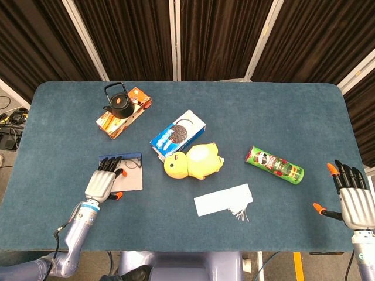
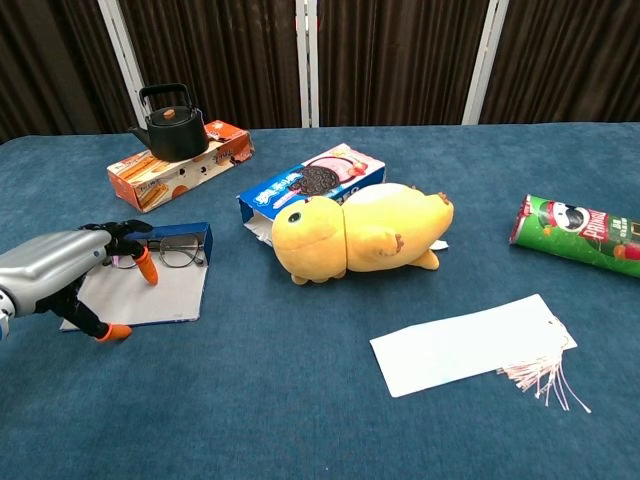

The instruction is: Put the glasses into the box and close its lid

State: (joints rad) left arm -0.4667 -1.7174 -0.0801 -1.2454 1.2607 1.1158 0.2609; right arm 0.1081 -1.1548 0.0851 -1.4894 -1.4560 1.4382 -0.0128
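The glasses are located in the open box, at its far end against the blue wall, on the left part of the table. The box lid is laid flat toward the near table edge, its pale inner face up. The left hand is positioned over the left part of the lid, fingers extended toward the glasses and apart. Its fingertips are seen near the left lens; whether contact is made cannot be told. Nothing is held in it.

The right hand is seen only in the head view, at the near right table corner, fingers spread and holding nothing.

A black kettle is set on top of an orange carton at the far left. A blue cookie box is found near the centre, with a yellow plush duck just beside it on the near side; contact between them cannot be confirmed. A white tag with fringe is laid flat nearer the front edge. A green can is laid on its side to the right.
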